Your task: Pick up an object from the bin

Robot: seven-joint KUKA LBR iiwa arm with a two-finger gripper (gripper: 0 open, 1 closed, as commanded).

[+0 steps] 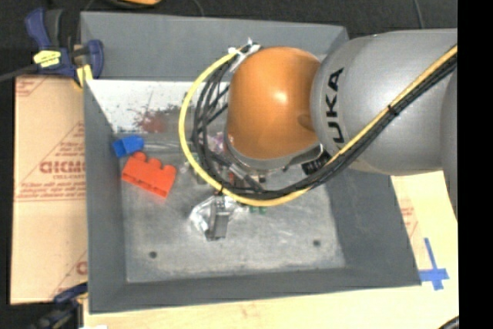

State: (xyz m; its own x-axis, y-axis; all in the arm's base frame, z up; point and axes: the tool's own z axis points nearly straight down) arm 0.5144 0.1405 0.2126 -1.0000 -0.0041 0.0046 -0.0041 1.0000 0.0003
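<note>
From my side, the near strip of the bin [269, 252] floor along the bottom of the frame is bare grey metal with a couple of small dark dots. Just above that, a little left of the frame's centre, the hand [221, 222] is low over the floor, poking out from under the wrist. Right against it, on its left, lies a wad [201, 217]: small, crumpled and shiny, silver-grey or clear. The two overlap from my angle, and I cannot tell whether the hand is released, clenched, or has the wad in it.

Further back and to the left, well apart from the hand, an orange-red studded brick [148, 174] lies flat on the floor, turned slightly askew. Just beyond it, near the left wall, sits a small blue block [128, 145], close to the brick's upper left corner; I cannot make out whether they touch. Behind both, the back wall carries a patch of reddish specks.

Over the middle of the bin hangs the round orange cover [269, 108] on the wrist, ringed on its left by looping black and yellow cables [199, 115]. A bit of pink shows under those cables, too hidden for me to name. The grey arm [385, 112] comes in from the right of the frame, crossing the bin's right wall.
</note>
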